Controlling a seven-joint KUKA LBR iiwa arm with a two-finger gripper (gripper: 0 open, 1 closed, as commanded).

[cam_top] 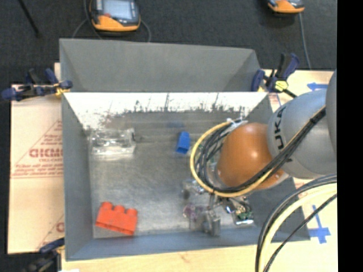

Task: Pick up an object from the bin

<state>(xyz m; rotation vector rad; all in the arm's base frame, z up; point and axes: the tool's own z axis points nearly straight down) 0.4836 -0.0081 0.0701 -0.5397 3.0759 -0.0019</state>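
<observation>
My gripper (207, 213) is low over the bin's floor near the front right corner, below the orange cover on the wrist. A small purple thing (190, 211) lies just to its left, close against it. A small green and white thing (244, 216) lies just to its right by the bin's wall. I cannot make out anything held in the gripper. A small blue block (182, 142) lies further back, near the middle of the bin.
A red toy brick (117, 217) lies in the front left corner. A clear plastic piece (112, 140) lies at the back left. The arm and its cables hang over the right side of the bin.
</observation>
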